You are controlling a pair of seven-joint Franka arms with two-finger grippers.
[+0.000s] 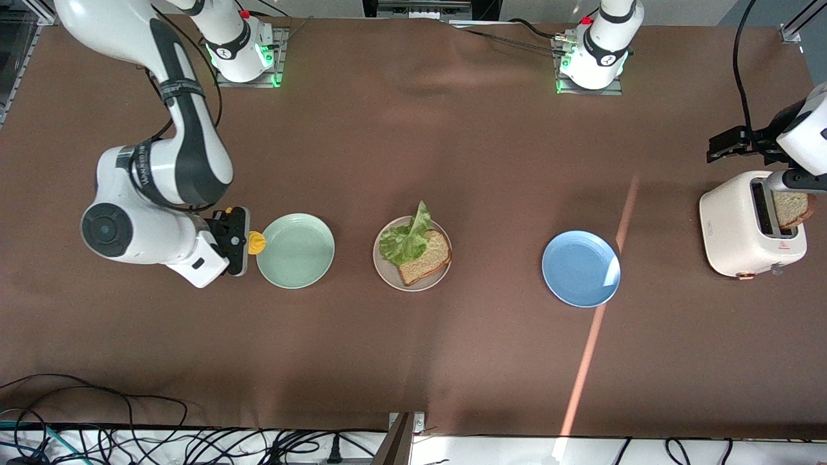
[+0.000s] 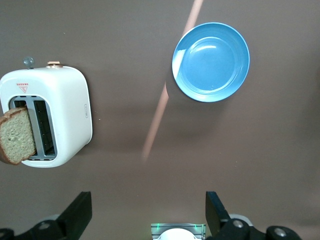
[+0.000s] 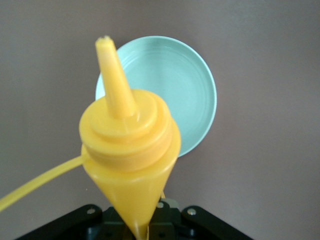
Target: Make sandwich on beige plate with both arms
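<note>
The beige plate (image 1: 387, 274) lies mid-table. It carries one toast slice (image 1: 428, 258) with a green lettuce leaf (image 1: 407, 236) partly over it. A second toast slice (image 1: 793, 210) (image 2: 17, 135) stands up out of the white toaster (image 1: 736, 236) (image 2: 62, 107) at the left arm's end. My left gripper (image 1: 736, 143) (image 2: 148, 215) hangs open and empty above the table by the toaster. At the right arm's end, my right gripper (image 1: 236, 241) (image 3: 145, 227) is shut on a yellow squeeze bottle (image 1: 256, 243) (image 3: 130, 150), whose nozzle points up.
A blue plate (image 1: 581, 268) (image 2: 211, 61) lies bare between the beige plate and the toaster. A pale streak of light (image 1: 601, 310) crosses the brown table cover by it. Loose cables (image 1: 129, 433) run along the table edge nearest the front camera.
</note>
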